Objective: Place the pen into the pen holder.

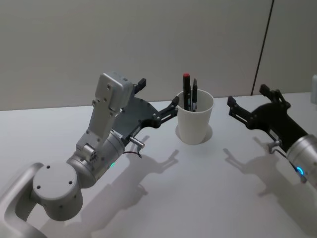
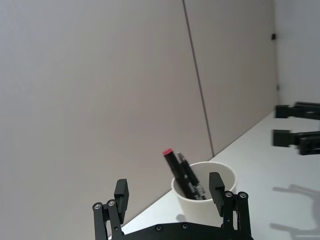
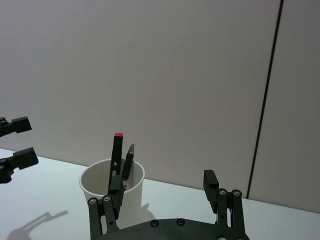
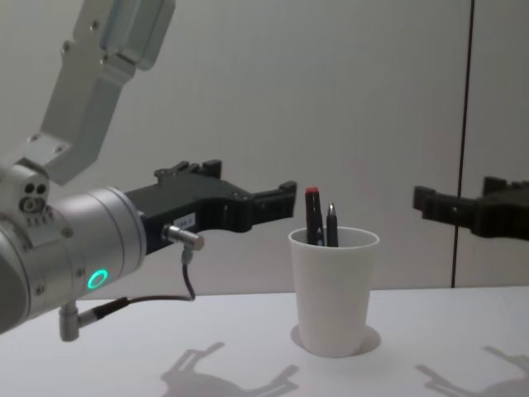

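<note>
The pen holder (image 1: 195, 118) is a plain white paper cup standing upright on the white table (image 1: 198, 193), toward the far side, close to the wall. Two pens are already in it. One is a black pen with a red cap end (image 1: 186, 91) and right next to it sits a darker pen (image 1: 194, 94) with a pointed tip up. Both lean slightly and stick out well above the rim. From the chest view the pair shows clearly, the red-capped one (image 4: 313, 215) a bit taller than the other (image 4: 331, 225).

The left gripper (image 1: 173, 105) hangs in the air just to the left of the cup, about level with its rim, fingers spread wide and holding nothing. In its own wrist view the cup sits behind the right-hand one of the two fingertips (image 2: 216, 186), with open space between them. Hard to say whether the near fingertip actually touches the cup's rim in the head view; it looks just beside it.

The right gripper (image 1: 247, 106) floats to the right of the cup, a bit farther off, also wide open and empty. Its wrist camera looks past its spread fingers (image 3: 212, 185) at the cup (image 3: 112, 192) and both pens.
</note>
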